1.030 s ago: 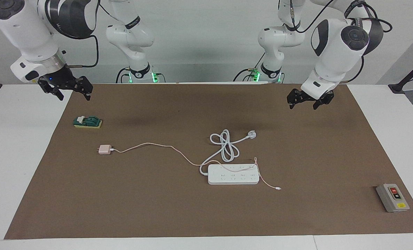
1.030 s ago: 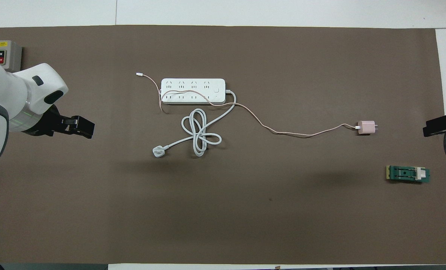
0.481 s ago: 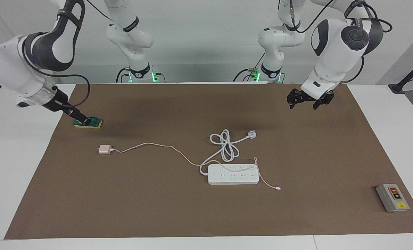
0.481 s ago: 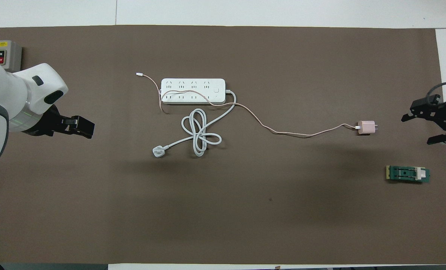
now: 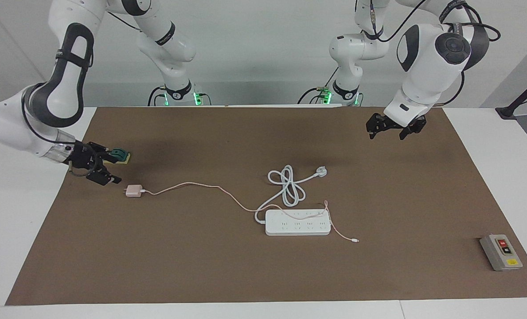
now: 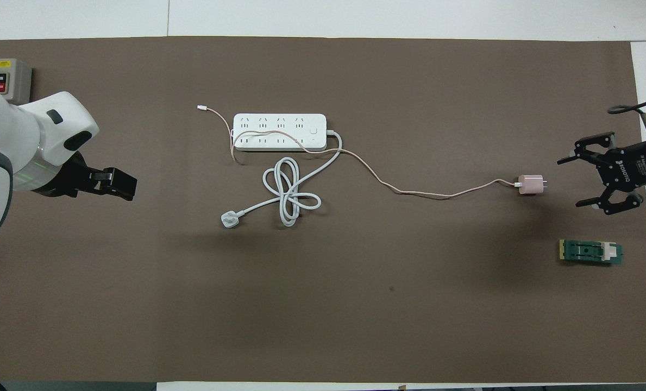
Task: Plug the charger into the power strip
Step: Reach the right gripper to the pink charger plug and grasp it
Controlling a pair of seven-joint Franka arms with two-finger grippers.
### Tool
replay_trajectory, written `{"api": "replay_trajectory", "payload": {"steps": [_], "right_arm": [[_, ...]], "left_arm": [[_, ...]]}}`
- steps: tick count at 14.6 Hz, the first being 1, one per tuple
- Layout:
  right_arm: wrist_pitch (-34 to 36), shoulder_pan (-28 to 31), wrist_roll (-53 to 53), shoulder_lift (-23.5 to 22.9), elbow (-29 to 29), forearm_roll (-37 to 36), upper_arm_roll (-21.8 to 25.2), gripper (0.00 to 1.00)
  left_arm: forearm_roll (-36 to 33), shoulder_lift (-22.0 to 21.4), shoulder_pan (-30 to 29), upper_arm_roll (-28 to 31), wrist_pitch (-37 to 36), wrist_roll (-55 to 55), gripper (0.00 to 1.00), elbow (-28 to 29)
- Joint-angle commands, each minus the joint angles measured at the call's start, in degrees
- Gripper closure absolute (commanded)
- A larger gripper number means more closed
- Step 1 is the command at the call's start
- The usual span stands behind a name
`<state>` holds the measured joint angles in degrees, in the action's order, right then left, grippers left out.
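The pale pink charger [image 5: 134, 191] [image 6: 531, 184] lies on the brown mat toward the right arm's end, prongs pointing at my right gripper [image 5: 112, 167] [image 6: 572, 183]. That gripper hangs above the mat, tilted steeply down, beside the charger, open, a short gap away, with nothing between its fingers. The charger's thin pink cable [image 5: 192, 184] trails to the white power strip [image 5: 297, 222] [image 6: 279, 132] and drapes over it. My left gripper [image 5: 386, 135] [image 6: 121, 183] waits open above the mat at the left arm's end.
The strip's thick white cord is coiled nearer the robots and ends in a white plug [image 5: 321, 170] [image 6: 229, 219]. A green block [image 5: 120, 154] [image 6: 590, 252] sits nearer the robots than the charger. A grey button box [image 5: 501, 252] [image 6: 10, 79] stands at the left arm's end.
My right arm has swung down from high over the mat's edge and its open gripper now hangs lower, beside the charger. The left arm, charger and strip have not moved.
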<state>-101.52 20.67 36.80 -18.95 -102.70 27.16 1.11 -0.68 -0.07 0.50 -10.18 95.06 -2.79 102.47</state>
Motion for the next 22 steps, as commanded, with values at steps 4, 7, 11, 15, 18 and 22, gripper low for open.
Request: {"api": "replay_trajectory", "payload": {"steps": [4, 7, 11, 15, 18, 22], "right_arm": [[-1.0, 1.2, 2.7, -7.1, 1.9, 8.0, 0.0, 0.00], [-1.1, 0.8, 3.8, -8.6, 2.2, 8.1, 0.0, 0.00], [-2.3, 0.7, 4.0, -9.8, 2.0, 8.2, -0.1, 0.00], [-3.6, 0.4, 4.0, -9.9, 1.5, 8.5, -0.1, 0.00], [-4.8, 0.3, 3.9, -10.0, 0.9, 8.8, -0.1, 0.00], [-6.1, 0.2, 3.9, -10.0, 0.0, 9.1, -0.1, 0.00]], "left_arm": [[0.8, -0.8, 0.2, 0.5, 0.0, 0.5, 0.00, 0.2], [0.8, -0.8, 0.2, 0.5, 0.0, 0.5, 0.00, 0.2], [0.8, -0.8, 0.2, 0.5, 0.0, 0.5, 0.00, 0.2], [0.8, -0.8, 0.2, 0.5, 0.0, 0.5, 0.00, 0.2], [0.8, -0.8, 0.2, 0.5, 0.1, 0.4, 0.00, 0.2], [0.8, -0.8, 0.2, 0.5, 0.0, 0.4, 0.00, 0.2]]}}
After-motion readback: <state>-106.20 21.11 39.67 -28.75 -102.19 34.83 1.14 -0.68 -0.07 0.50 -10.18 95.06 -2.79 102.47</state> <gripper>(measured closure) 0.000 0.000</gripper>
